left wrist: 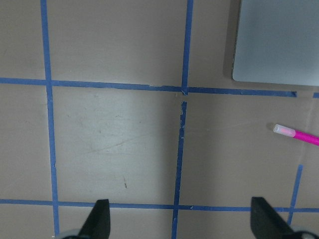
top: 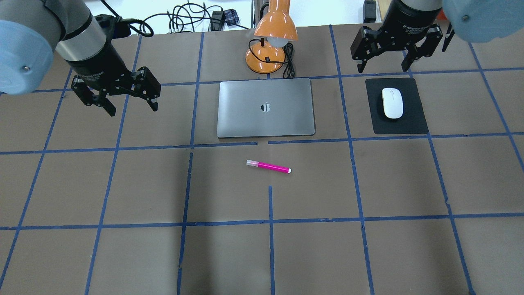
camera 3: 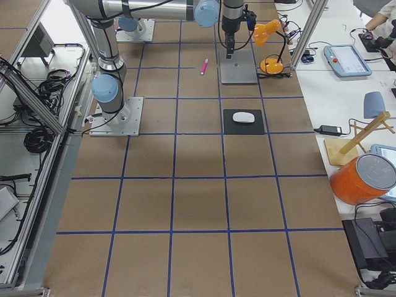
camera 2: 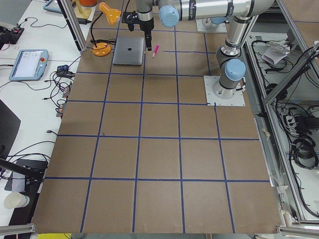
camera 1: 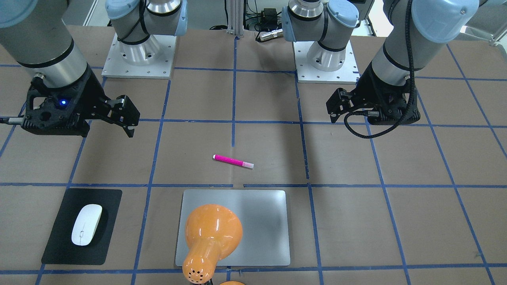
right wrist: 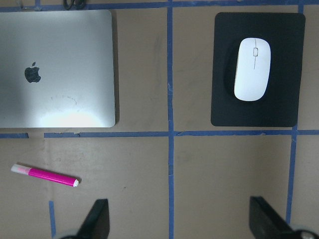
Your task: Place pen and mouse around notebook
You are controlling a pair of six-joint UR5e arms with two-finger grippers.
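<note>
A: Where does everything sit, taking the large flat silver-grey metal notebook [top: 266, 108] as the reference?

B: It lies closed on the brown paper-covered table with its blue tape grid [top: 311, 246]. The short magenta-pink pen with the pale whitish end [top: 268, 166] lies flat on the robot's side of the notebook. It is near the long edge there but not touching it, roughly parallel to that edge, with its pale end toward the robot's left.

A: And the mouse?

B: The small glossy white oval mouse [top: 392, 103] rests on a thin matte black rectangular pad [top: 413, 123], apart from the notebook on the robot's right.

A: Anything else close by?

B: A glossy orange desk lamp [top: 275, 24] has its base just past the notebook's far edge.

A: The grippers?

B: The left gripper [top: 133, 110] hangs above the table, well off the notebook's left end, with its fingers spread and nothing between them. The right gripper [top: 383, 69] hangs on the notebook's right, above the pad area. Its fingers are also spread wide and it holds nothing.
</note>
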